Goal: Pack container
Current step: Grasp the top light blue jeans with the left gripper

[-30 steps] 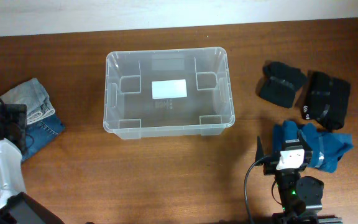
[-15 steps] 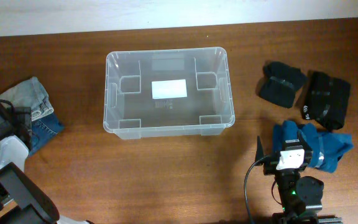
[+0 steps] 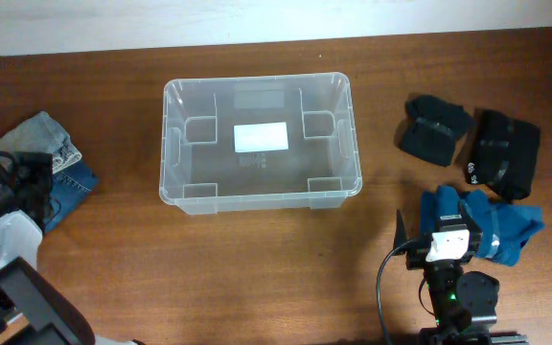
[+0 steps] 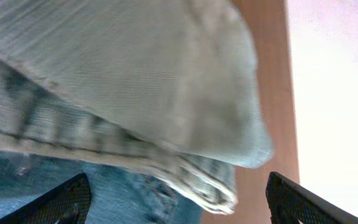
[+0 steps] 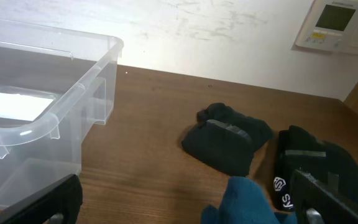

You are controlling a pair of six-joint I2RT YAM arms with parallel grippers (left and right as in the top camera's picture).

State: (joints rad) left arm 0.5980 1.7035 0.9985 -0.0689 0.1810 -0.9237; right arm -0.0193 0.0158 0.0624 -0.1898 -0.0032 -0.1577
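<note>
The clear plastic container [image 3: 261, 144] stands empty at the table's middle, a white label on its base; its corner shows in the right wrist view [image 5: 48, 118]. Folded jeans [image 3: 54, 163] lie at the far left and fill the left wrist view [image 4: 123, 93]. My left gripper [image 4: 176, 202] is open, its fingers spread either side of the jeans' edge, close above them. My right gripper [image 5: 185, 205] is open and empty near the front edge, beside a blue garment [image 3: 492, 222].
A small black folded garment [image 3: 432, 126] and a larger black one with a logo [image 3: 504, 153] lie at the right, behind the blue garment [image 5: 253, 202]. The wall runs along the table's far edge.
My left arm has moved toward the jeans, coming in over them. The right arm has not moved.
</note>
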